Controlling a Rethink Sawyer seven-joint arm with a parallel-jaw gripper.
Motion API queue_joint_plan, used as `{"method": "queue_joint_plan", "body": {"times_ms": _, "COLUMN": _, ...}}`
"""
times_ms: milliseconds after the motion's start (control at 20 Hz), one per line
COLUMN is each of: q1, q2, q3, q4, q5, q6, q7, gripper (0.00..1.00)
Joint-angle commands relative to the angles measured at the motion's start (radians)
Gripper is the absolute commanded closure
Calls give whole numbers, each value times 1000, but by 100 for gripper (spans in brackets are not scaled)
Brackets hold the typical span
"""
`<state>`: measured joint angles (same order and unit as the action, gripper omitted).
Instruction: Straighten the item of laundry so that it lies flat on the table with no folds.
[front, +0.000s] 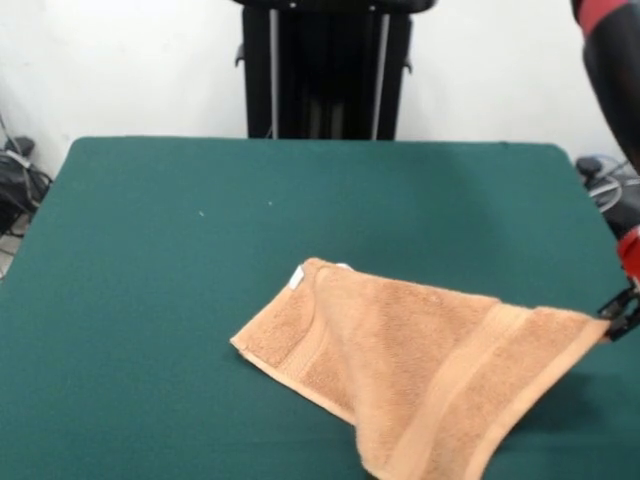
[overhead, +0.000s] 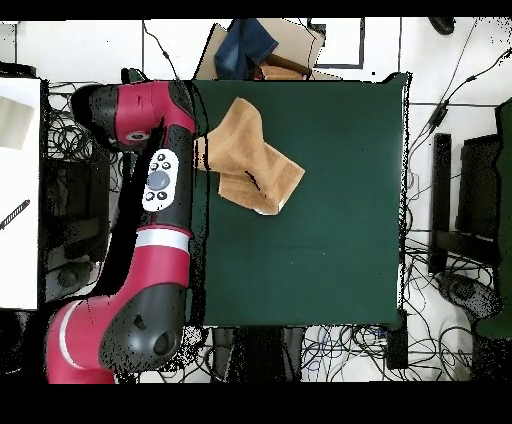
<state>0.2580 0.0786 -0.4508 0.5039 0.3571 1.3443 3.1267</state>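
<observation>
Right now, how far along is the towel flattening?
Done: the pincer has a corner of the towel and has it pulled out to the table edge. In hand: that corner is lifted and the cloth stretched taut toward it. Left: the far end near the white tag is doubled over and the overhead view shows a folded layer, so it is not flat yet.

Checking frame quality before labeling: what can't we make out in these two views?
- Gripper: front view, cut by the right edge; overhead, hidden under the arm. Whether it holds the towel's corner can't be told.
- Towel: front view, lower edge cut off by the frame bottom.
- Towel's underside folds: hidden by its own top layer.
</observation>
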Motion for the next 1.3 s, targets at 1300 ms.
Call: {"method": "queue_joint_plan", "body": {"times_ms": 1300, "q1": 62, "q2": -19, "q3": -3, "q4": 95, "q5": 30, "q6": -23, "q7": 361, "gripper": 100}}
